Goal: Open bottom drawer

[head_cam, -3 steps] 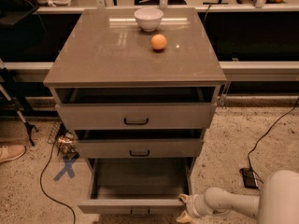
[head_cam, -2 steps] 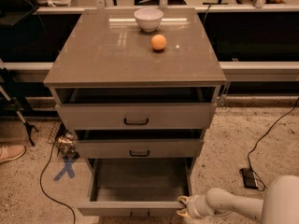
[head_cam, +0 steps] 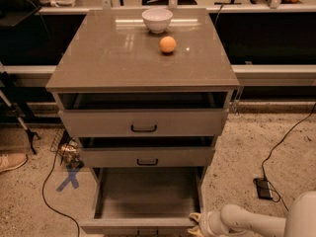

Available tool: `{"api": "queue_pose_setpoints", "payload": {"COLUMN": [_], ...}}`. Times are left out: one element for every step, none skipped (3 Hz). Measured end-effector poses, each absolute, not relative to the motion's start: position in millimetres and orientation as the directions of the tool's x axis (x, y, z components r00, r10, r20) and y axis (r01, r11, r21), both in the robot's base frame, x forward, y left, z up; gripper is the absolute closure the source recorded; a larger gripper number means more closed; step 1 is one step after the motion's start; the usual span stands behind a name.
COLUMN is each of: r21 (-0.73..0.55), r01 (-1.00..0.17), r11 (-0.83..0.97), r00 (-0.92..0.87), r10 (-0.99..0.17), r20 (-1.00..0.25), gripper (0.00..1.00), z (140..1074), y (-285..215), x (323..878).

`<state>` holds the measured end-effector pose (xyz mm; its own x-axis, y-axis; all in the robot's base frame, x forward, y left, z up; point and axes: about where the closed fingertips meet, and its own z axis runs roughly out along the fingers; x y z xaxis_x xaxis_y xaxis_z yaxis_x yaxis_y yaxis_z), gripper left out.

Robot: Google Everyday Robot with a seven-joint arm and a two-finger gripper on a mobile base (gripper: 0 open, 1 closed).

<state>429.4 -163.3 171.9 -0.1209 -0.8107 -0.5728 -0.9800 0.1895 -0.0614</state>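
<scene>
Finds bottom drawer (head_cam: 148,196) slightly further out than a second ago, seemingly near full travel. Locates gripper (head_cam: 194,224) at front-right corner; cannot tell its grip state.

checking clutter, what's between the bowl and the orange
Only bare cabinet top, seen in the camera view, between bowl and orange. The hand sits at the open bottom drawer's front right corner.
</scene>
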Motion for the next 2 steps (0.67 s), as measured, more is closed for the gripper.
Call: {"api": "queue_pose_setpoints", "payload": {"r21": [-0.061, -0.061], "r01": [-0.978, -0.974], "r11": [0.199, 0.217], "r00": [-0.128, -0.143], "r10": [-0.808, -0.804], "r20": [-0.575, -0.578], "gripper": [1.0, 1.0], "z": [172.2, 172.5], "y": [-166.1, -170.8], "x": [426.2, 420.7]}}
